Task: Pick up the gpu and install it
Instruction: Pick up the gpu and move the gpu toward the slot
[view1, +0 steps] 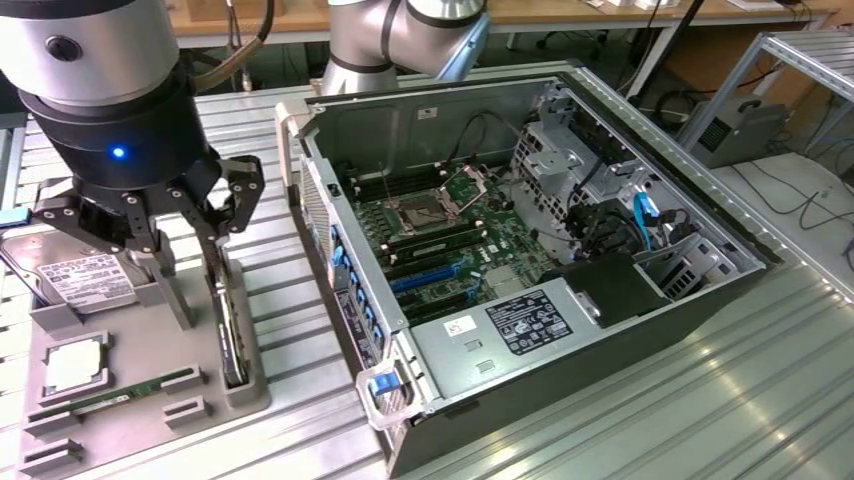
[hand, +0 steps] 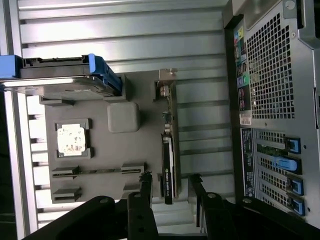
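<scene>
Arm is pointing straight down over the tray at the exterior view's left, with the gripper hovering just above the gpu. Fingers are standing apart, one either side of the card, not touching it. Gpu is sitting on edge in its tray slot, left of the open case.

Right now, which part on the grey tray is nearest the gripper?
The gpu: the dark card standing on edge, directly under the open gripper. The hard drive, processor and memory stick sit farther off.
</scene>
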